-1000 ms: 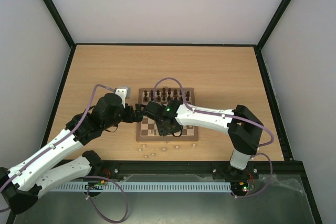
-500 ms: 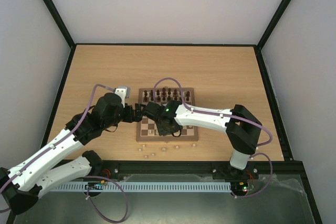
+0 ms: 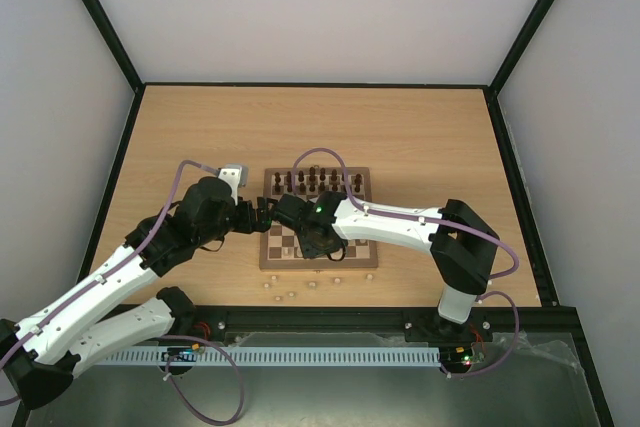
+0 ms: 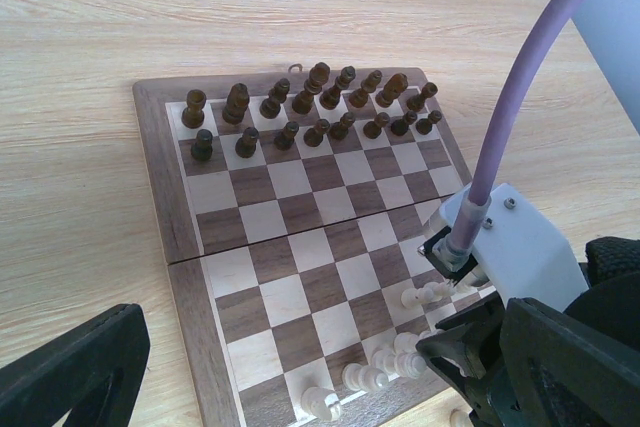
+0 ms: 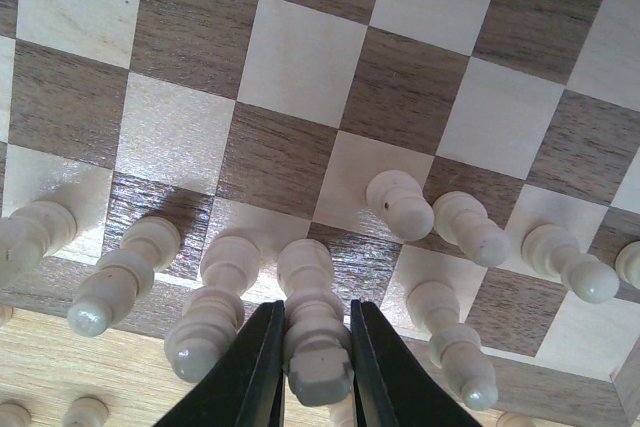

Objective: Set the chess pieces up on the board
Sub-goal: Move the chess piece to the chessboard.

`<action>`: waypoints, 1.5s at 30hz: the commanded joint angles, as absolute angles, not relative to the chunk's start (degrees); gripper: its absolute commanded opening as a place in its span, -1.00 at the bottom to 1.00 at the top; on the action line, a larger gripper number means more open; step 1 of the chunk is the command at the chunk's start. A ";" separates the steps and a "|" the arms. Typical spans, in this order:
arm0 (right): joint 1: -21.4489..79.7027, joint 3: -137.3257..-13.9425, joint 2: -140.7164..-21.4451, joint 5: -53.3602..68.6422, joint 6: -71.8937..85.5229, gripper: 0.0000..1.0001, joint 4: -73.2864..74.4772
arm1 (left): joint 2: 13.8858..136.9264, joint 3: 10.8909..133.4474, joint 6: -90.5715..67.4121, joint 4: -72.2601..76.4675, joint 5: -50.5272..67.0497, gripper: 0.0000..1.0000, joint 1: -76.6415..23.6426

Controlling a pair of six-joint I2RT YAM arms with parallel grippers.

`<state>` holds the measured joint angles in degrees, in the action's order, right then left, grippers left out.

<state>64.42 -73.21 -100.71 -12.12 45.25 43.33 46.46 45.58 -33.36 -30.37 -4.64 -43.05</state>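
Observation:
The board (image 3: 366, 258) lies in the middle of the table. Dark chess pieces (image 4: 315, 112) fill its two far rows. Several pale chess pieces (image 4: 385, 367) stand along its near edge. My right gripper (image 5: 317, 312) hangs over that near edge, shut on a pale piece (image 5: 308, 267) that stands on a dark square of the nearest row, with other pale pieces (image 5: 400, 205) close on both sides. My left gripper (image 4: 300, 387) hovers wide open above the board's left side and holds nothing.
A few loose pale pieces (image 3: 290, 294) lie on the table just in front of the board. The right arm's wrist and purple cable (image 4: 520, 247) stand over the board's near right part, close to my left gripper.
The right gripper's fingers have drawn together onto the pale piece. Both arms have stayed almost still.

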 commanded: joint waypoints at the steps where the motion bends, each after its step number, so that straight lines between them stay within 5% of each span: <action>1: 64.68 -71.60 -100.71 -13.55 45.79 -0.73 46.65 | 46.74 45.58 -32.64 -29.42 -4.05 0.98 -42.80; 45: 65.26 -71.27 -98.85 -14.59 46.66 -0.64 49.15 | 47.70 45.42 -32.65 -28.92 -4.04 0.98 -42.80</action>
<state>64.62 -72.36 -100.07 -14.02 45.69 45.10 47.40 45.58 -33.39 -29.87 -4.49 -43.05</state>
